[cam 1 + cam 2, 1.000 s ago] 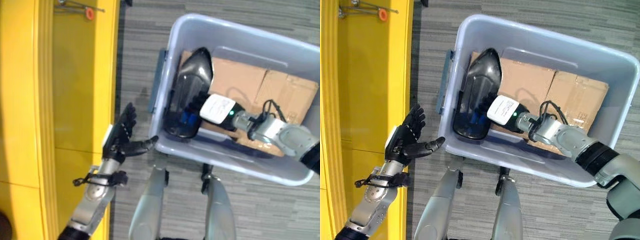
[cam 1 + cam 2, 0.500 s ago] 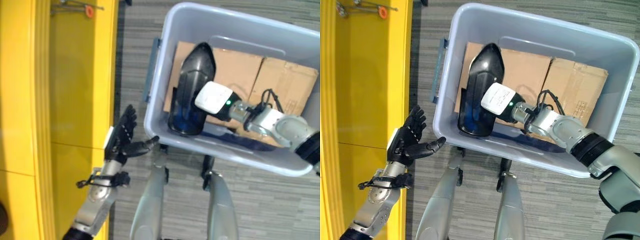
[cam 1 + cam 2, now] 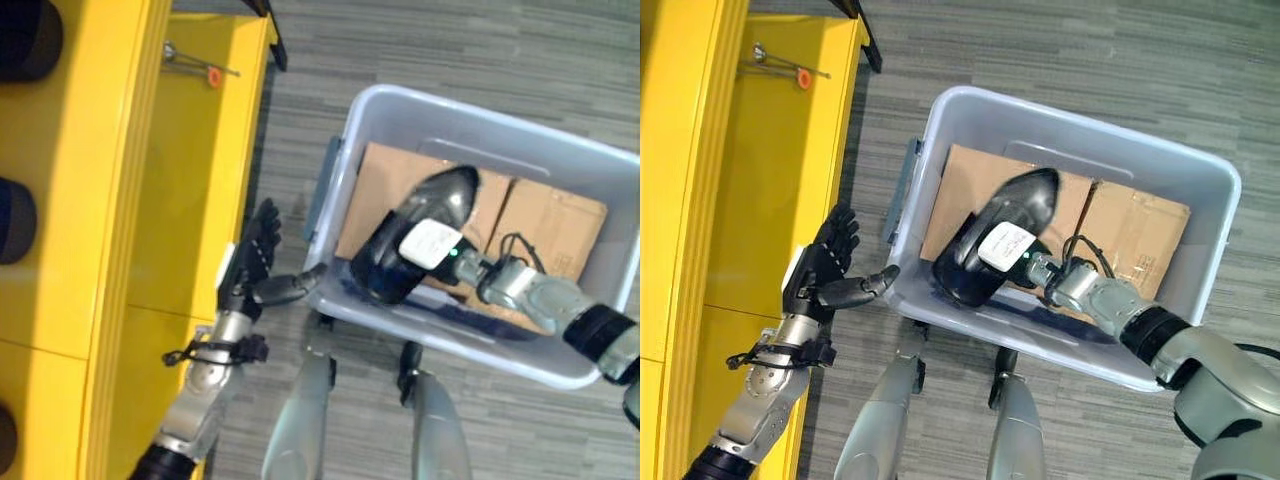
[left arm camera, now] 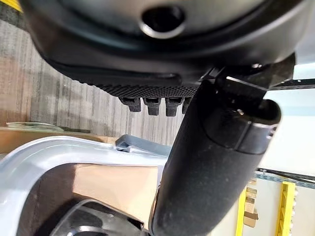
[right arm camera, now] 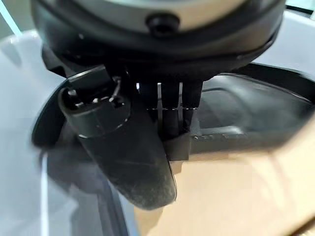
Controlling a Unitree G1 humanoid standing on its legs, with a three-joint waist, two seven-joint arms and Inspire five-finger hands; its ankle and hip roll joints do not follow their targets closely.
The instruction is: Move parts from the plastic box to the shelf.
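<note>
Right hand (image 3: pixel 1012 256) fingers largely hidden behind white cover; in right wrist view, thumb and fingers curled onto black part (image 3: pixel 992 250). Part glossy, elongated, tapered at one end, resting tilted inside plastic box (image 3: pixel 1200 180) on cardboard (image 3: pixel 1140 225), near box's shelf-side wall. Left hand (image 3: pixel 250 275) relaxed, fingers spread, holding nothing, thumb tip at box's outer rim, between box and yellow shelf (image 3: pixel 150 200)
</note>
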